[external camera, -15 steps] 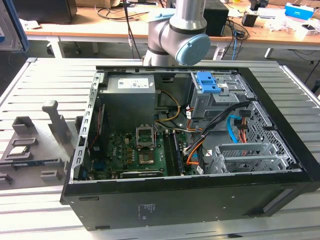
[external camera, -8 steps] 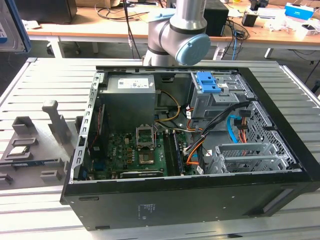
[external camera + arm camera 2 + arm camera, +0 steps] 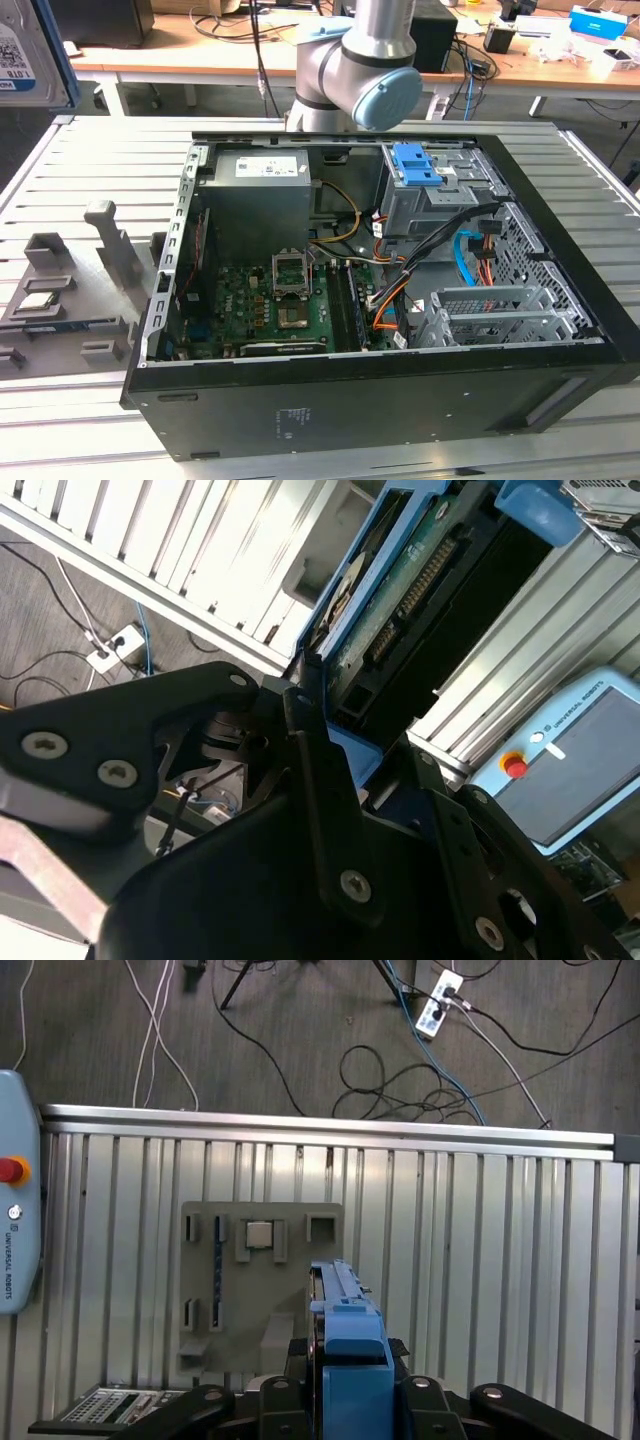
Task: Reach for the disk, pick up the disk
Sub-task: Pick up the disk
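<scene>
One slatted table carries your open computer case and, beside it, a grey fixture plate. Your gripper is clamped shut on the disk, holding it edge-down in the air over that plate's edge.

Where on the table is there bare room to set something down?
Bare table slats lie beyond the grey tray, on the exterior view's left of the computer case. The case's inside is crowded with cables and boards; the tray is all slots.
</scene>
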You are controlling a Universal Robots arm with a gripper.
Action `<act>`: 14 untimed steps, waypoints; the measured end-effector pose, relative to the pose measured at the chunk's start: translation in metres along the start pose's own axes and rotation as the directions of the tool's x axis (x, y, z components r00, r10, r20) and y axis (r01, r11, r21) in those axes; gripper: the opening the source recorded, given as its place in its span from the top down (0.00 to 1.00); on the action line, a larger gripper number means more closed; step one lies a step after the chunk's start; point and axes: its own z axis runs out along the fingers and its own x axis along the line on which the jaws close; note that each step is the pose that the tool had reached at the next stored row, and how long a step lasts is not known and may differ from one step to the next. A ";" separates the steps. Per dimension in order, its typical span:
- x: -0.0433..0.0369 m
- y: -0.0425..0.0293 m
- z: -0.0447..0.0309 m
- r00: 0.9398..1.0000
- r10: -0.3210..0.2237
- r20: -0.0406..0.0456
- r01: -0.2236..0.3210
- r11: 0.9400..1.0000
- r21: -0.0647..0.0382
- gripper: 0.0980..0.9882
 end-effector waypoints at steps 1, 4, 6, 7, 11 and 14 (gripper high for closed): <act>0.0001 -0.0014 0.0001 1.000 0.000 0.000 0.000 1.000 0.000 0.70; 0.0005 -0.0089 0.0005 1.000 0.000 0.000 0.000 1.000 0.000 0.70; 0.0007 -0.0146 0.0006 1.000 0.000 0.000 0.000 1.000 0.000 0.70; 0.0009 -0.0179 0.0007 1.000 0.000 0.000 0.000 1.000 0.000 0.70; 0.0015 -0.0282 0.0008 1.000 0.000 0.000 0.000 1.000 0.000 0.70; 0.0017 -0.0337 0.0008 1.000 0.000 0.000 0.000 1.000 0.000 0.70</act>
